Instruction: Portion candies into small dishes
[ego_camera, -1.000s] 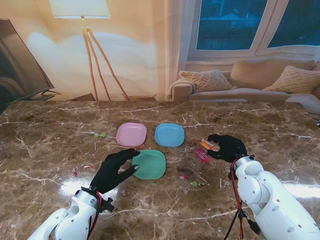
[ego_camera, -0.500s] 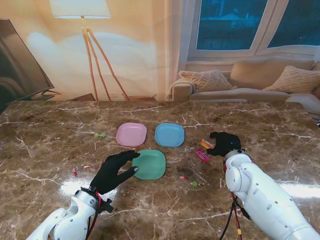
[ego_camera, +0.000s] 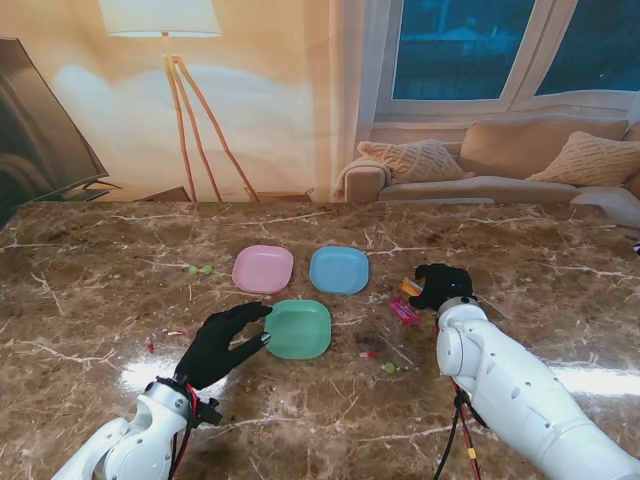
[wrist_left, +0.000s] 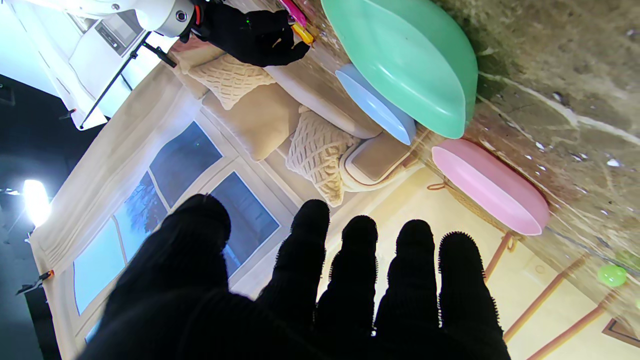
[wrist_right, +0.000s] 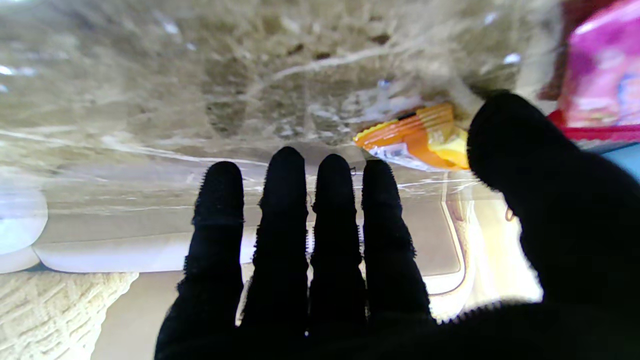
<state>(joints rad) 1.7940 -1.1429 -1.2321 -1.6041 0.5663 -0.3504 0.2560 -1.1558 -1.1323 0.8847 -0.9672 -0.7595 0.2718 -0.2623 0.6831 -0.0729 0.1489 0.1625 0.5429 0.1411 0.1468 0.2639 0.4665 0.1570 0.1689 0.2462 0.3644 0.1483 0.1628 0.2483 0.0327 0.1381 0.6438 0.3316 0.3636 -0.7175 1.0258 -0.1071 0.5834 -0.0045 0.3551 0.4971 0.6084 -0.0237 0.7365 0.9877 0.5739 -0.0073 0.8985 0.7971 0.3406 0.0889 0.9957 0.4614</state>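
The right robot hand (ego_camera: 441, 283) is spread, empty, over the orange candy (wrist_right: 419, 137); contact seems absent. The slick wrapper may be pushed toward 12 o'clock.

Three small square dishes lie flat in a cluster: a pink dish (ego_camera: 263, 269) and a blue dish (ego_camera: 339, 269) side by side, and a green dish (ego_camera: 297, 328) nearer the robot. An orange-wrapped candy (ego_camera: 409, 288) and a pink-wrapped candy (ego_camera: 405, 312) lie right of them.
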